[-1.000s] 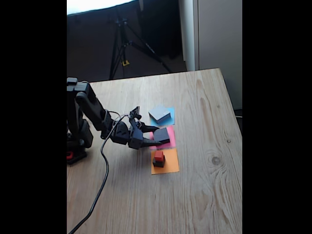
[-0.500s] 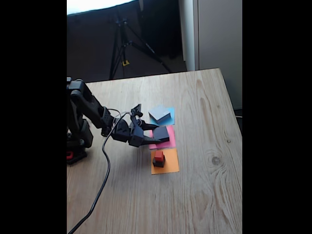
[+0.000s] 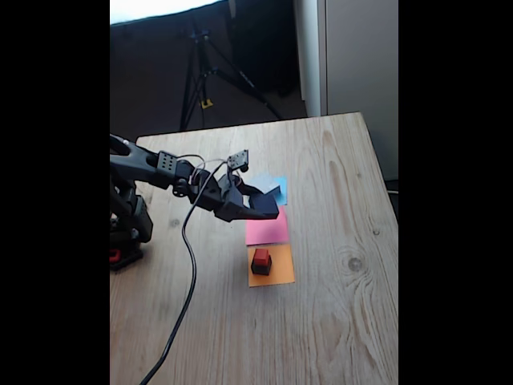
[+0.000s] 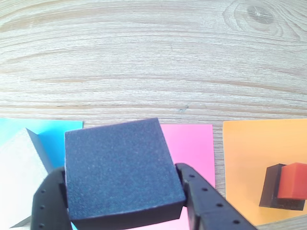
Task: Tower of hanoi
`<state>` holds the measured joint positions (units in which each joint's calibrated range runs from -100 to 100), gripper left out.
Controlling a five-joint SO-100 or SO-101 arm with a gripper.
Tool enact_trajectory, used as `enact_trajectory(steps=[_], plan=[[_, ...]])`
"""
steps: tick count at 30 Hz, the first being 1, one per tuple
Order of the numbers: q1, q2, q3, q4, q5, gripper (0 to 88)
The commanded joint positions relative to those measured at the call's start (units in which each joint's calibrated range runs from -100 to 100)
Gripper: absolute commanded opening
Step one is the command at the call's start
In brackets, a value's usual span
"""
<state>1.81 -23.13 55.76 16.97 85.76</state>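
Now, step: moving black slab toward grey slab.
End effector: clamped on its sides, lifted off the worktop.
Next: centre, lower, release.

The arm reaches out nearly level, its gripper raised, fingers clamped on either side of the black slab.
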Motion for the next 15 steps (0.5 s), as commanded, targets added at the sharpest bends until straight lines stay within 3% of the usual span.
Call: enact_trajectory(steps=[1,9,15], plan=[[-1.5,-5.4,-17.4,22.4,-2.5,15.9],[-5.5,-5.2,-46.6,52.3,-5.5,16.0],[-10.6,-4.3,-64.6,68.1,-7.8,15.9]])
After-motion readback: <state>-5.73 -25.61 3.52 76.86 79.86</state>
